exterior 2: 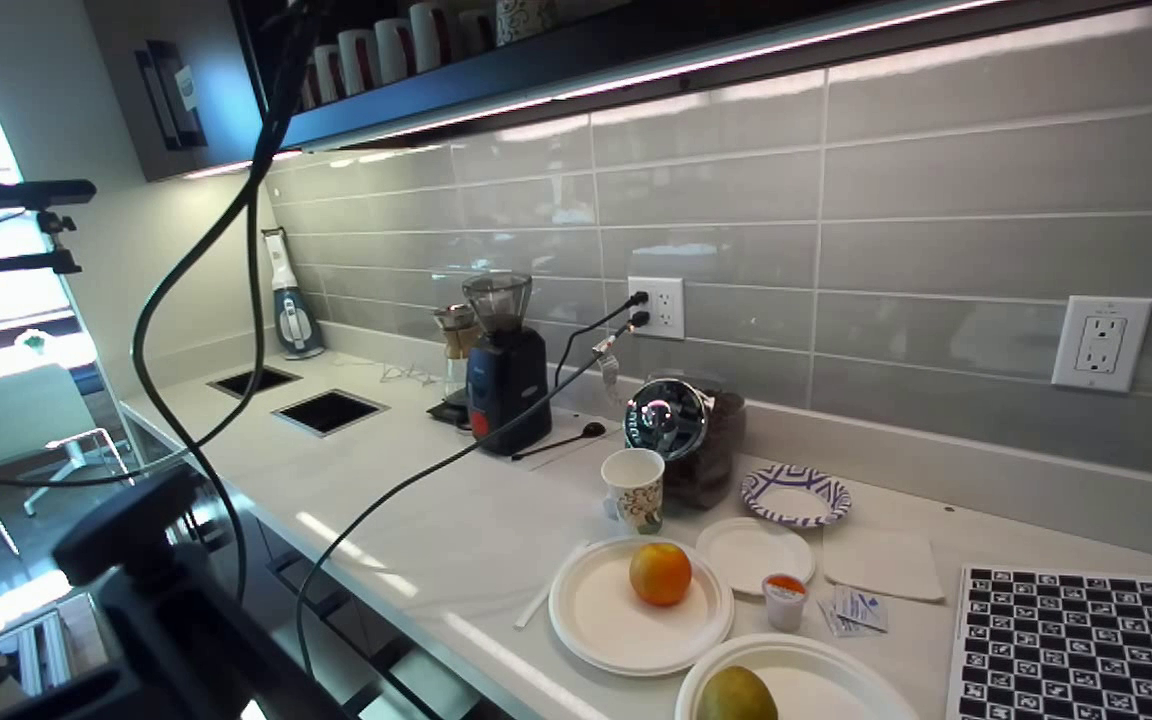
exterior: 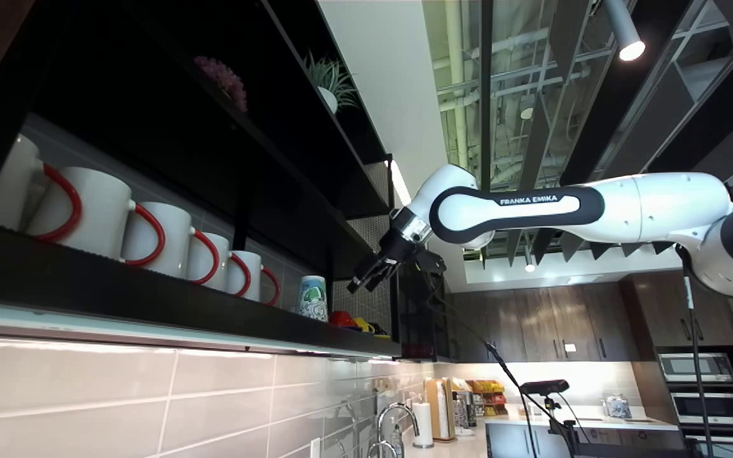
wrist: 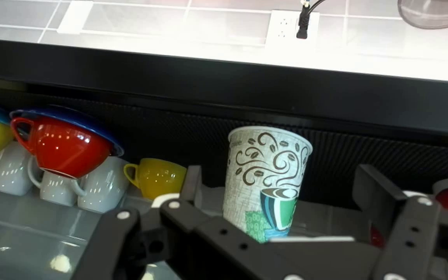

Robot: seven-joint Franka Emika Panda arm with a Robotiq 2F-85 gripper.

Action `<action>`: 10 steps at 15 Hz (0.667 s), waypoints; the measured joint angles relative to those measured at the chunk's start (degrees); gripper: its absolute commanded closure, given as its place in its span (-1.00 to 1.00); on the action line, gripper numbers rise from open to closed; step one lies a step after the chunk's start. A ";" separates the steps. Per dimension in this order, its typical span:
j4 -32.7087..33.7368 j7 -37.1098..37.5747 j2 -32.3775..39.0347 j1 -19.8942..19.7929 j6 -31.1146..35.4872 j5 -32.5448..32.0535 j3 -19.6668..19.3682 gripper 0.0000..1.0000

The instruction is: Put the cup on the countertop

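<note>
The tapered white paper cup [wrist: 265,179] with brown and green print is stood rim-down on the black shelf [wrist: 224,87]. Light, easily crushed walls are expected; gentle pressure should be applied to opposite sides, nearer the likely stiffer base. The dark jaws are spread wide and empty, clear of the cup

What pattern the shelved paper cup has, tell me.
Paper cup: brown swirls, coffee beans, green-blue print; best in wrist view.

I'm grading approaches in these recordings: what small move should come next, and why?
Probably ease the open pincer toward the patterned cup on the shelf: the wrist view shows the cup between spread jaws, but an exterior view shows the jaws short of it.
</note>
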 measured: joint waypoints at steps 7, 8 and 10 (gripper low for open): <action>0.23 0.65 0.67 0.03 1.13 0.61 -0.71 -1.00; 0.26 0.39 1.06 0.18 1.95 1.28 -1.11 -1.00; 0.59 -1.02 2.24 0.89 3.86 3.17 -2.18 -1.00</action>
